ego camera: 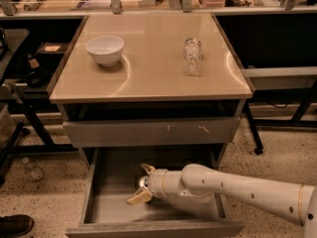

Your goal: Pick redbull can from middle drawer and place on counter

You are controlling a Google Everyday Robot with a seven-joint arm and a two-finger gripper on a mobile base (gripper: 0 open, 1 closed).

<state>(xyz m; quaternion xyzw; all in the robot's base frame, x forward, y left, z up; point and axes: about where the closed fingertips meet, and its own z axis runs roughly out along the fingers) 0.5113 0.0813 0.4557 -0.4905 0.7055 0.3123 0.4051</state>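
The redbull can (144,182) stands in the open middle drawer (111,187), and only its shiny silver top shows. My gripper (137,184) reaches in from the right on a white arm. It is open, with one beige finger behind the can and one in front of it. I cannot tell whether the fingers touch the can. The glossy beige counter (148,73) tops the cabinet above.
A white bowl (105,49) sits at the counter's left and a clear crinkled bottle (192,56) at its right. The scuffed grey drawer front (148,131) above is closed. A dark shoe (15,225) and a small bottle (32,168) are on the floor at left.
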